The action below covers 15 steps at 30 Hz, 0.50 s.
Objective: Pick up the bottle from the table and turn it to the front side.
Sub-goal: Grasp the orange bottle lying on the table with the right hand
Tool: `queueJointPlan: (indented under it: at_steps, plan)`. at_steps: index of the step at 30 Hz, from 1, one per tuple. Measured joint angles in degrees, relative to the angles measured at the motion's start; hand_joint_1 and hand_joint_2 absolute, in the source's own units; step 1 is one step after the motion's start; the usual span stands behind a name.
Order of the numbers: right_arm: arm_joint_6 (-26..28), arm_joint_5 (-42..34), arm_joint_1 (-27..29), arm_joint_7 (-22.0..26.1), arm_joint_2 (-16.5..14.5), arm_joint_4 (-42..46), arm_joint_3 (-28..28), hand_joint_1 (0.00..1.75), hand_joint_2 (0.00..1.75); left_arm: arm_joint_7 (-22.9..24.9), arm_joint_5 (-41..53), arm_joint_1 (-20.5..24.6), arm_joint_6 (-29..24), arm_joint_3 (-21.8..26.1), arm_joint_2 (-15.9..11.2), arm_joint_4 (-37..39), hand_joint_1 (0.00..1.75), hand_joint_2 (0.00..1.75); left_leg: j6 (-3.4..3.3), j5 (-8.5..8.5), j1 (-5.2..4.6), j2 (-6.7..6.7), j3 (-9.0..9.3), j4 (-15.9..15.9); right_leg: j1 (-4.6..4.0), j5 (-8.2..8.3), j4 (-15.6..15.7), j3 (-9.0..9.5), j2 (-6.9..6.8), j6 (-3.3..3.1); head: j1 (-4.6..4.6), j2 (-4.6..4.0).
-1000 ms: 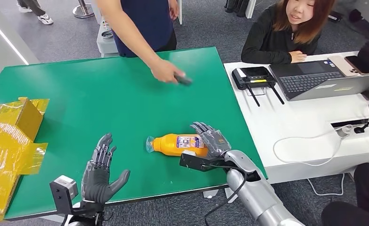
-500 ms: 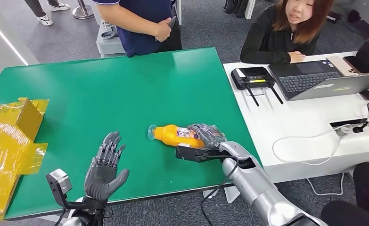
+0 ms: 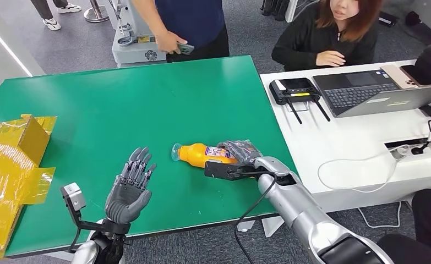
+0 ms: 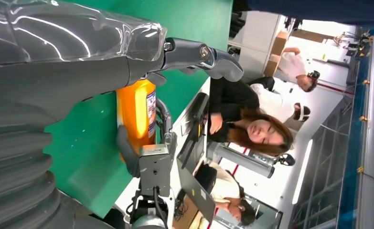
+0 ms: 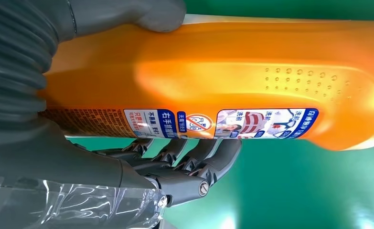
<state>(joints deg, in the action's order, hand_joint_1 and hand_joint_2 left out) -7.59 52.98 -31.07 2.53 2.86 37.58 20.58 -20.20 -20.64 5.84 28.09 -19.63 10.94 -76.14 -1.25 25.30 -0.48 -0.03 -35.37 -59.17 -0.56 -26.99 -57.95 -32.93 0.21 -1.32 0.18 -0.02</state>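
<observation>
An orange bottle (image 3: pixel 201 154) with a clear cap lies on its side on the green table (image 3: pixel 147 99), cap pointing left. My right hand (image 3: pixel 240 152) grips its bottom end. The right wrist view shows the thumb (image 5: pixel 146 14) on one side of the bottle (image 5: pixel 213 76) and the fingers (image 5: pixel 189 162) curled round the other, beside the blue and white label. My left hand (image 3: pixel 131 184) hovers open over the table's near edge, left of the bottle and apart from it. In the left wrist view the bottle (image 4: pixel 136 112) sits beyond that hand (image 4: pixel 56 62).
A yellow wrapped box (image 3: pixel 15 159) lies at the table's left edge. A person (image 3: pixel 185 22) stands behind the far edge holding a small device. Another person (image 3: pixel 334 33) sits at the white table (image 3: pixel 356 143) with a laptop (image 3: pixel 367 91) and a router (image 3: pixel 295 88).
My right hand has closed round the bottle's bottom end and the bottle has shifted a little away from me. My left hand has stayed in about the same place. The standing person's hand has left the table.
</observation>
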Motion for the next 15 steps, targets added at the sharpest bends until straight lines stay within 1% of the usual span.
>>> queueJointPlan:
  at_steps: [7,15]
  plan:
    - [2.3,-0.3,-0.9,1.6,-0.7,-0.6,0.8,1.75,1.75,0.2,0.2,0.8,-0.6,0.0,0.0,0.9,0.00,1.75,-0.02,-0.04,0.00,-0.03,-0.06,0.0,0.00,0.02,0.0,0.00,-0.03,0.02,-0.01,0.00]
    - [7.3,-3.6,-1.6,7.8,-1.7,0.0,1.1,1.75,1.75,-0.5,1.9,0.4,-1.3,0.5,-0.1,0.9,0.00,1.75,-0.03,-0.06,0.00,-0.18,-0.22,0.0,0.00,-0.01,0.0,-0.14,-0.13,0.04,0.00,0.00]
